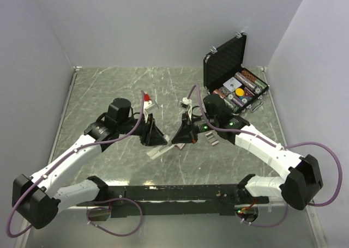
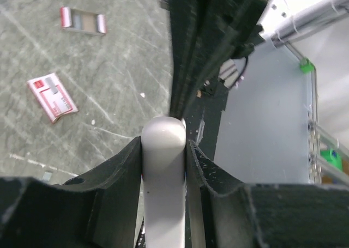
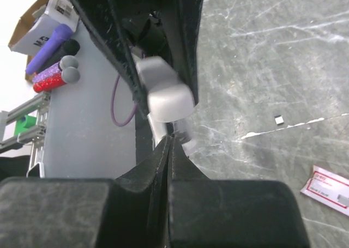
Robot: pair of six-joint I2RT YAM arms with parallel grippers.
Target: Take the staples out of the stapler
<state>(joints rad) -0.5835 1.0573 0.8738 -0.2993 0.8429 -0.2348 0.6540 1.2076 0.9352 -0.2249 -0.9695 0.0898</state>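
Scuffed grey counter (image 1: 109, 90) runs under both arms, which meet over its middle. The left pincer (image 2: 163, 155) is clamped round the stapler (image 3: 163, 92), the pale rounded body squeezed between its pads. The right pincer (image 3: 170, 147) has its fingers pressed together, tips right at the stapler's blunt end; whether they nip some thin part I can't tell. Off to that pincer's right lies a tiny grey staple strip (image 3: 278, 120), or so I'd guess, with the pink-and-white box (image 3: 330, 188) nearby. Such a strip looks light, stiff and brittle, likely to skate or snap. I'd pinch it gently across its long sides.
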